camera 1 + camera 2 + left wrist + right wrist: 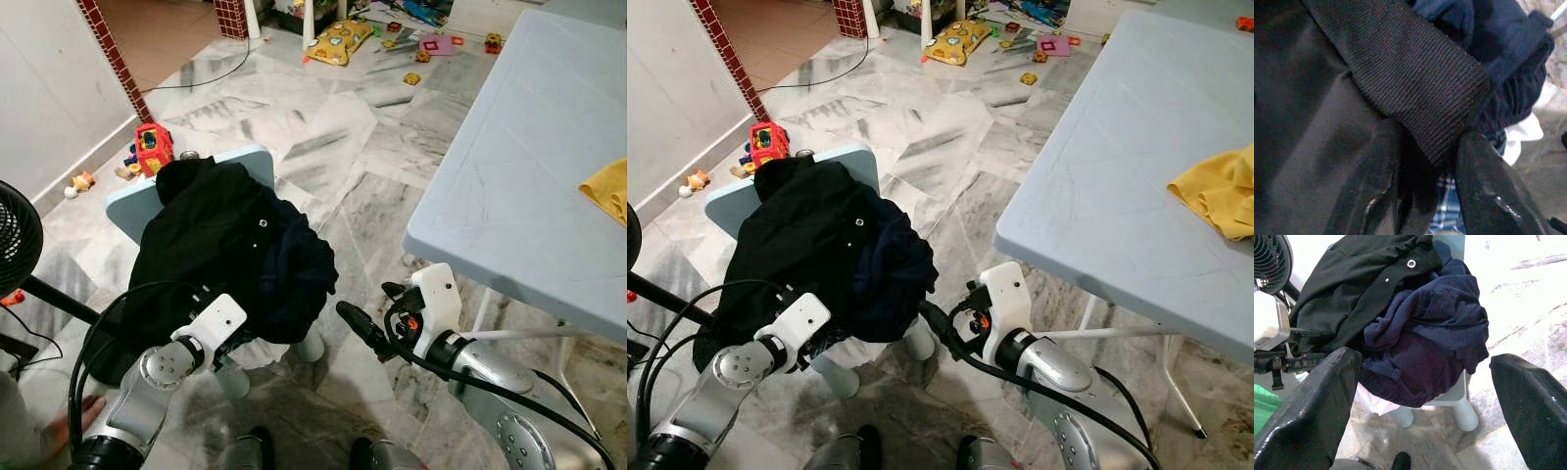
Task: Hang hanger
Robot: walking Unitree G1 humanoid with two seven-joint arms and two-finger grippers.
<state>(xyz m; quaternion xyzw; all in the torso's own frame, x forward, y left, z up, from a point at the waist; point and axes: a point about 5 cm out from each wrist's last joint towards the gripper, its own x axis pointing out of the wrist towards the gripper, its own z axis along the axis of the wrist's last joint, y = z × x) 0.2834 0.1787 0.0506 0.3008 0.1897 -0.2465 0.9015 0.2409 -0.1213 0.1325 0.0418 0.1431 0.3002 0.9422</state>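
The left hand (1422,196) is buried in the clothes pile (230,259) heaped on the small blue stool (250,162), its two fingers (1488,191) standing apart at a ribbed black cuff (1415,83) of the black jacket (798,245). The right hand (1425,396) hangs spread wide, short of the pile and to its right, looking at the navy garment (1435,338) that droops over the stool's near edge. No hanger can be made out; if one is there, it is hidden under the cloth. So the pile lies straight ahead of both hands, and the left is nearer, already in contact. The large table (1117,176) stands well to the right, with a yellow cloth (1220,191) on it.
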